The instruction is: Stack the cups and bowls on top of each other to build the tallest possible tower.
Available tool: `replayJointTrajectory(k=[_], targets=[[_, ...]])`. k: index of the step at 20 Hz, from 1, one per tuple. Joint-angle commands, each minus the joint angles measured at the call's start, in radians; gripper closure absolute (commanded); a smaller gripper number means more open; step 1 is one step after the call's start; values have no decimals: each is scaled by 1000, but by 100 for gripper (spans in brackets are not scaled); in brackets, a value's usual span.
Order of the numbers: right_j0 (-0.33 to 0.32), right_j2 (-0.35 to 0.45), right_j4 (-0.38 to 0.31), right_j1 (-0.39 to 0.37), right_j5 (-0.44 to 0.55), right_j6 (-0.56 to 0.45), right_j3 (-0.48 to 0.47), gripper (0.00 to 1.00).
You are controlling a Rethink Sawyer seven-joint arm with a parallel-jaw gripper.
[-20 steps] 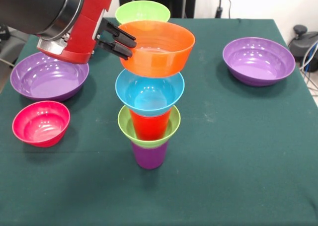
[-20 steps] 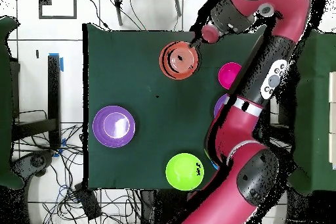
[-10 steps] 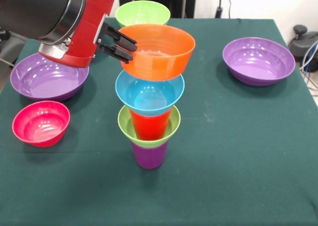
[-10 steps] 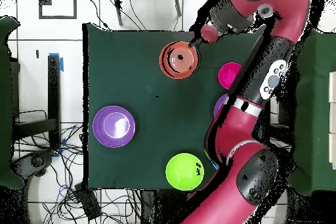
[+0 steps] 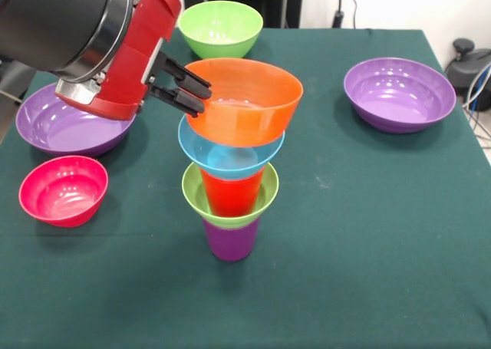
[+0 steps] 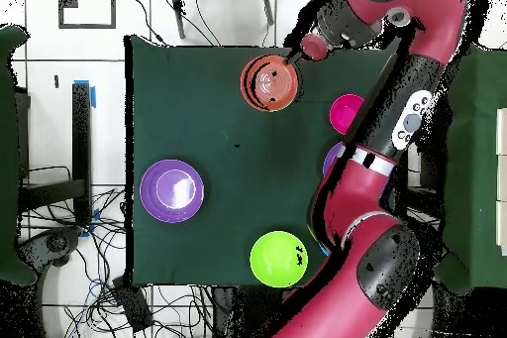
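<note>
the glossy orange plastic bowl (image 5: 244, 100) sits low over the small blue plastic bowl (image 5: 230, 159) at the top of the tower (image 5: 230, 192), which stands mid-counter on a ribbed purple cup (image 5: 230, 240). the black claw (image 5: 201, 89) pinches the orange bowl's rim on one side. best, i'd judge, to centre it, lower gently until it seats level, then let go without nudging the stack.
</note>
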Motion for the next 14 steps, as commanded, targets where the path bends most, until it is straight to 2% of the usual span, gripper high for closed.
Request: replayJointTrajectory(k=[1, 14], targets=[[30, -32, -64, 56, -58, 82, -115, 100], [18, -46, -46, 61, -60, 94, -99, 100]])
